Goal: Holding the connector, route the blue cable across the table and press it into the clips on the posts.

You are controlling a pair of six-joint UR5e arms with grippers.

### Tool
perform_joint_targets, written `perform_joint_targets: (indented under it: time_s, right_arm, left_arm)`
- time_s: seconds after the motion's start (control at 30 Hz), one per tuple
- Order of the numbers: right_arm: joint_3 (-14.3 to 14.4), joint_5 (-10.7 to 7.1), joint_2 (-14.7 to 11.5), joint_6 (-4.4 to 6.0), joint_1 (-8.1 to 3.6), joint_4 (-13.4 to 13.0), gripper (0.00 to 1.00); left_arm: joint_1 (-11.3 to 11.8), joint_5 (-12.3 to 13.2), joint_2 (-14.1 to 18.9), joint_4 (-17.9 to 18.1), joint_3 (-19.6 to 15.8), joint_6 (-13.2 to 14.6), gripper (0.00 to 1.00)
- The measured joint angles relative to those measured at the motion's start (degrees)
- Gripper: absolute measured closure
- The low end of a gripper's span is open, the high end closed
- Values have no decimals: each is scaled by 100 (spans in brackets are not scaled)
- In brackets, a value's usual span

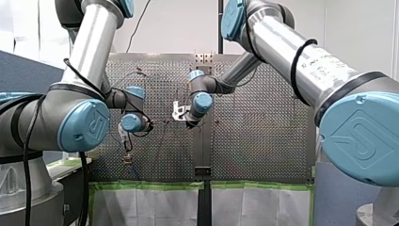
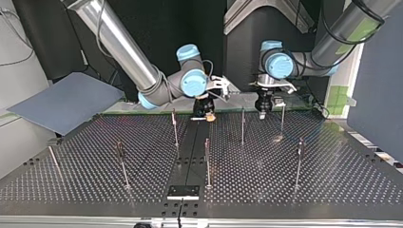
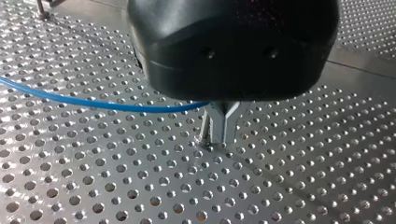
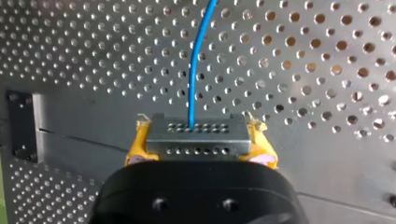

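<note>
Just the extras around the rig
A grey board (image 2: 66, 102) lies at the top view's left, a small black plate (image 2: 183, 192) sits low in its middle, and white sheets (image 1: 146, 207) edged with green tape (image 1: 146, 185) run along the front view's bottom.

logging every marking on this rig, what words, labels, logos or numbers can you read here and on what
Nothing here reads as clear words or numbers.
Raised looped logo, no legible letters: on my right arm's blue joint cap and my left arm's blue joint cap.
Dark print on my right arm's silver tube: too blurred to read.
Connector, blue cable, table: no text.
</note>
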Motion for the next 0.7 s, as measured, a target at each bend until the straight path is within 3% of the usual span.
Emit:
perform_joint_targets:
  time_s: [0.33,0.7]
  right_arm:
    - [-81,-103,-2,-63,-114,-82,100]
    - [-269,-114,-15,-159,-24,1,100]
  left_arm:
    - [20,182,59,-126,74,-29,100]
    - [-4,192,556,-519,-130,-70,100]
